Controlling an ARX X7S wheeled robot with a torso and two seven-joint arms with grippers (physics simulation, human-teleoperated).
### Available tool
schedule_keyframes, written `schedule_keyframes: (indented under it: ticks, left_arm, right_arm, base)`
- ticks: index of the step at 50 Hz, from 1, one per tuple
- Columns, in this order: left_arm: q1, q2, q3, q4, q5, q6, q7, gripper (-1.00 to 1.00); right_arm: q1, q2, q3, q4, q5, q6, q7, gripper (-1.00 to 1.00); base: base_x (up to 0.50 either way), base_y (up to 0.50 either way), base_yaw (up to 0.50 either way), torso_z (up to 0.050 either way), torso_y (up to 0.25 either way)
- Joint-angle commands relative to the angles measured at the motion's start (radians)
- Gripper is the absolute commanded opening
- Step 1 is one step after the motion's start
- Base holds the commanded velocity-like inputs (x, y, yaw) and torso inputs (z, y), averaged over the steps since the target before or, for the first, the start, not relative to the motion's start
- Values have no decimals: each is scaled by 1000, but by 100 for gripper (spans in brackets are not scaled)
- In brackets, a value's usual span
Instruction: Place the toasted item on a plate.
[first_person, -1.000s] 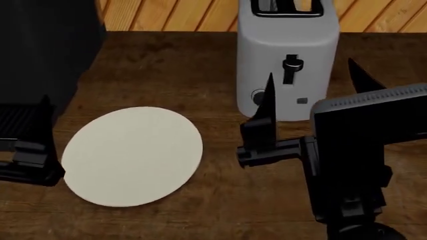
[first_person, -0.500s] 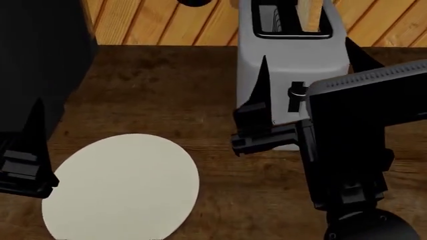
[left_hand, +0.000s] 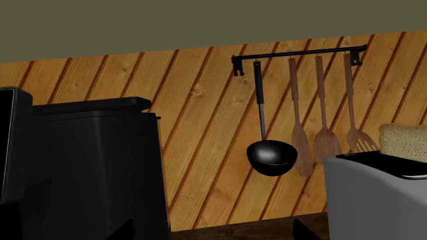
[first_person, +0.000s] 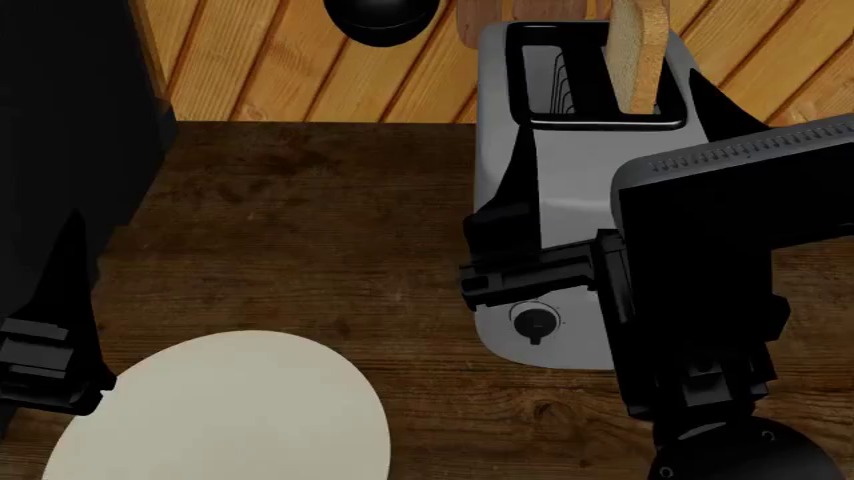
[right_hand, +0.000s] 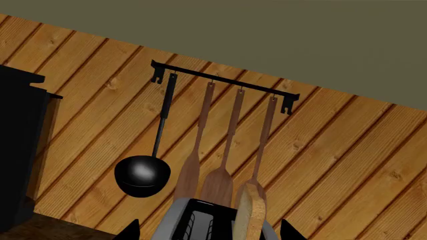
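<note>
Wood counter: right gripper (first_person: 607, 140) is hanging open and empty at toaster (first_person: 554, 240); reach step. Next: fingers straddling bread slice (first_person: 635, 55). Left claw state unclear.

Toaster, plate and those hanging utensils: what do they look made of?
The toaster looks like smooth grey metal or plastic, with a soft sheen. The plate seems matte cream ceramic, plain and unpatterned. The ladle appears glossy black, showing a bright highlight. The three spatulas look wooden, brown like the wall planks.
</note>
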Motion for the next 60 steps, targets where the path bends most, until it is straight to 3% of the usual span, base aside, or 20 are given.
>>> schedule_keyframes:
  ticks: [1,9,23,30,44,60]
  left_arm:
    - [22,8,-8,26,-19,-2,-12,100]
    - [27,1,4,18,-12,12,-13,100]
    - [51,-6,-5,31,-23,23,-16,100]
    - [52,-11,-31,48,-45,11,-21,100]
    - [68,-19,-26,51,-49,25,-27,100]
    - [64,-36,-28,69,-85,11,-51,100]
  right_arm:
    - [5,1,4,2,7,-3,-1,100]
    - [33,5,-7,-13,13,20,1,100]
    - [454,-61,-62,328,19,210,-15,100]
    - [511,-82,-42,554,3,160,-32,100]
    - [557,-103,-6,793,-19,115,-18,100]
    - [666,-152,-84,1154,-70,-49,-90,100]
  base:
    - [219,0,0,0,0]
    - [49,0,0,0,1]
    - [0,0,0,0,0]
    - [0,0,0,0,0]
    - [0,0,0,0,0]
    - [0,0,0,0,0]
